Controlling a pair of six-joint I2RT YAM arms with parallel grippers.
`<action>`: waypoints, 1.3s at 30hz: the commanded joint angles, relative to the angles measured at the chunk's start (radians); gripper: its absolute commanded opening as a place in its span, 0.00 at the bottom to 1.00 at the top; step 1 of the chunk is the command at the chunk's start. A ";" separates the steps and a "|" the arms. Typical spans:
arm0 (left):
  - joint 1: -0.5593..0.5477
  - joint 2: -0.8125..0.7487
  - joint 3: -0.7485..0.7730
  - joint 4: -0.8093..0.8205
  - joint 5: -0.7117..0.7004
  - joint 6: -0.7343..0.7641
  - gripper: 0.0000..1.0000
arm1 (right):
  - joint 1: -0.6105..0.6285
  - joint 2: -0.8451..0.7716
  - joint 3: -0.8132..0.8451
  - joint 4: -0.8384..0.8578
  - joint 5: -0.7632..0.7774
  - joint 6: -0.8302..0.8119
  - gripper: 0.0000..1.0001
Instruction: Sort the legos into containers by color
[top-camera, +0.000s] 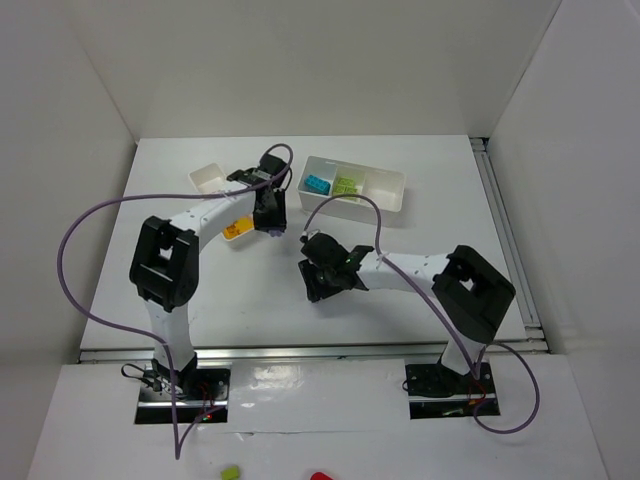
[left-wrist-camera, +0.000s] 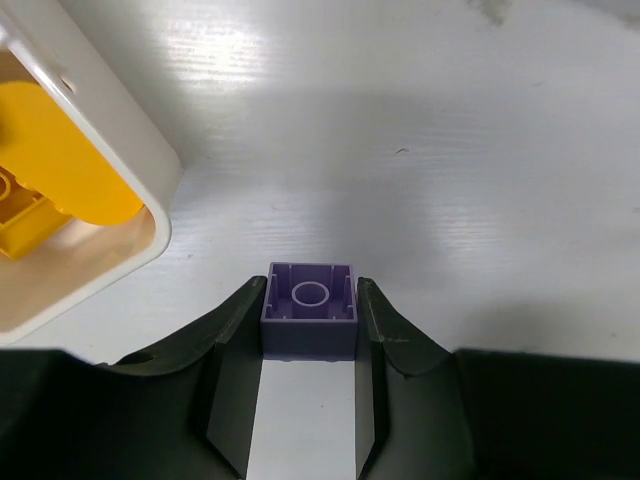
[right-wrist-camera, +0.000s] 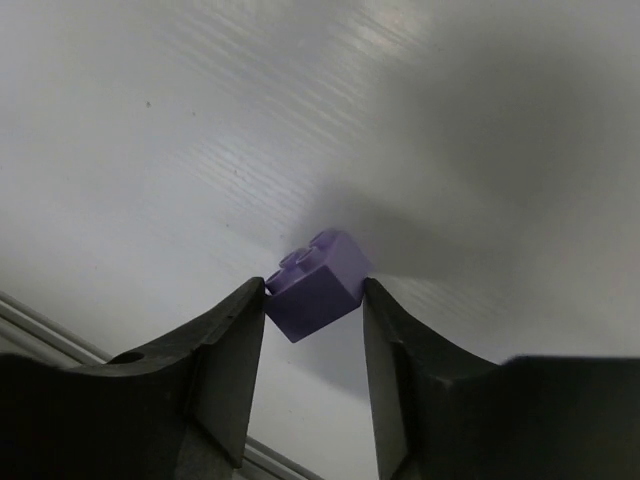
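The left tool (left-wrist-camera: 310, 298) clamps a lavender brick (left-wrist-camera: 309, 312) squarely; lift straight. The right tool (right-wrist-camera: 315, 292) pinches a second brick (right-wrist-camera: 320, 280) askew, so carry it gently.

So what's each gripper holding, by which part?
Left gripper pinches a lavender brick by two opposite side walls. Right gripper: tips flank a second lavender brick, touching its sides at a skew; a firm hold cannot be told.

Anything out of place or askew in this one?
Yes. A lime brick and a red piece lie behind the arm bases, outside the work area. The lavender brick between the right gripper's jaws sits tilted.
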 joint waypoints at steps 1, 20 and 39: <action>-0.006 -0.071 0.087 -0.028 0.007 0.023 0.27 | 0.009 0.029 0.058 0.063 0.027 0.002 0.46; -0.015 -0.049 0.331 -0.084 0.094 0.060 0.27 | -0.354 -0.246 0.185 -0.115 0.324 -0.047 0.24; -0.150 0.228 0.688 -0.036 0.323 0.048 0.29 | -0.723 -0.080 0.371 -0.012 0.337 -0.079 0.81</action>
